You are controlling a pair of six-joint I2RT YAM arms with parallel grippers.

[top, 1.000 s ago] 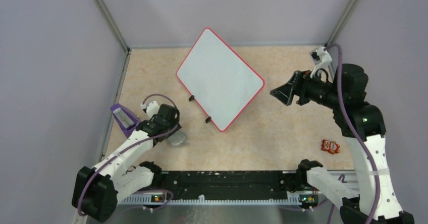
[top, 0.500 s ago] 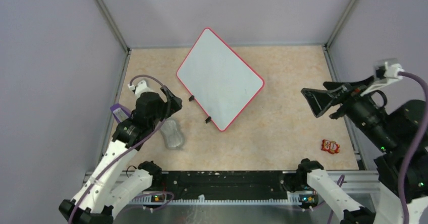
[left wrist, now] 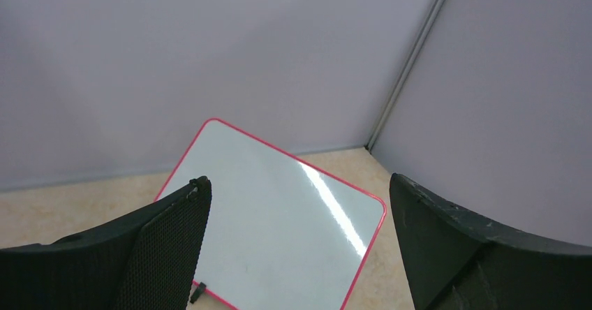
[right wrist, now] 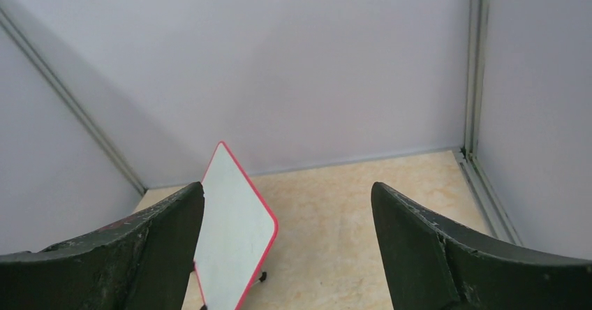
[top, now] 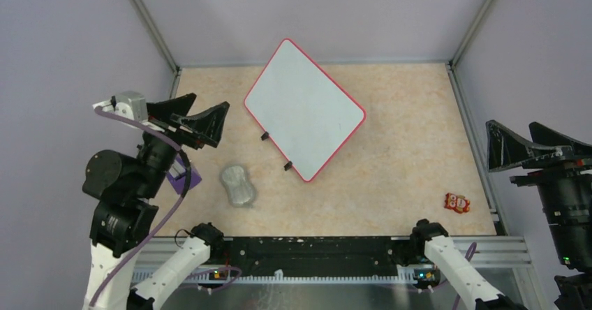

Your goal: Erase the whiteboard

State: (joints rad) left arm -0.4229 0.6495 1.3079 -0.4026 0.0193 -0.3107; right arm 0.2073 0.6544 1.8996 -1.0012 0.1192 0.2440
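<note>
The whiteboard [top: 304, 109] stands propped up at a slant and turned diagonally at the table's middle back. It has a red-pink rim, two black feet on its near-left edge, and a surface that looks blank. It also shows in the left wrist view [left wrist: 279, 219] and in the right wrist view [right wrist: 230, 233]. My left gripper [top: 210, 100] is open and empty, raised high at the left and facing the board [left wrist: 299, 181]. My right gripper [top: 510, 123] is open and empty, raised at the far right [right wrist: 287, 186]. The grey wiping pad [top: 238, 184] lies on the table near the left arm.
A purple object [top: 183, 179] lies at the table's left edge, partly under the left arm. A small red packet [top: 457, 202] lies near the front right. Grey walls with metal corner posts [top: 151, 24] enclose the table.
Both arms have lifted and drawn back towards their own sides. The left gripper rose away from the grey pad, which now lies uncovered on the table. The whiteboard has not moved.
</note>
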